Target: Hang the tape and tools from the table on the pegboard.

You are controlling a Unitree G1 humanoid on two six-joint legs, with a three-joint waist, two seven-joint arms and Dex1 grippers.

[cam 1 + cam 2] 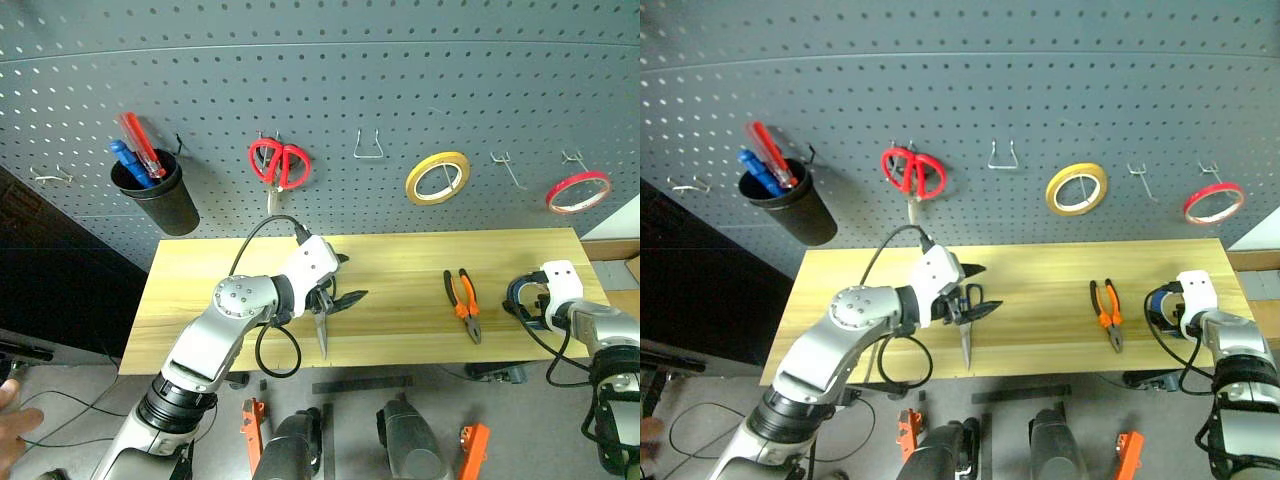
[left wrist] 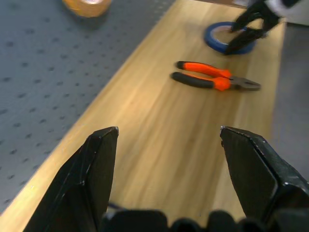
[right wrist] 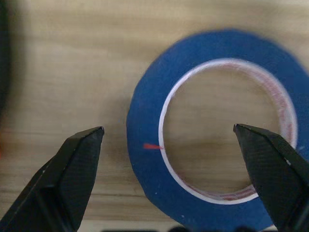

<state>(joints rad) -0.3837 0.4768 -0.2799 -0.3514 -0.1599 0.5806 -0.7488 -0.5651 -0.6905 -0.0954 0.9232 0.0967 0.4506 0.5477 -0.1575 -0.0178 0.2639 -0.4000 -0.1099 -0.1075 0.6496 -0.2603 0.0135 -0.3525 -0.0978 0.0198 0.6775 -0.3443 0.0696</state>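
Note:
The dark blue tape (image 3: 145,121) lies flat near the right end of the table (image 1: 400,270). My right gripper (image 3: 167,128) hovers just over it, open, with one finger on each side of the roll's left rim. Orange-and-black pliers (image 1: 462,303) lie on the wood to the left of the tape. Near the table's middle front lie the scissors (image 1: 322,335), blades pointing at the front edge. My left gripper (image 1: 345,280) hangs open right above their handles, with nothing between its fingers (image 2: 96,164). The pegboard (image 1: 400,80) rises behind the table.
On the pegboard hang red-handled scissors (image 1: 279,163), a yellow roll (image 1: 437,177), a red roll (image 1: 578,191) and a black cup (image 1: 155,190) with red and blue handles. Bare hooks (image 1: 368,145) sit between them. A person's hand (image 1: 15,420) shows at the lower left.

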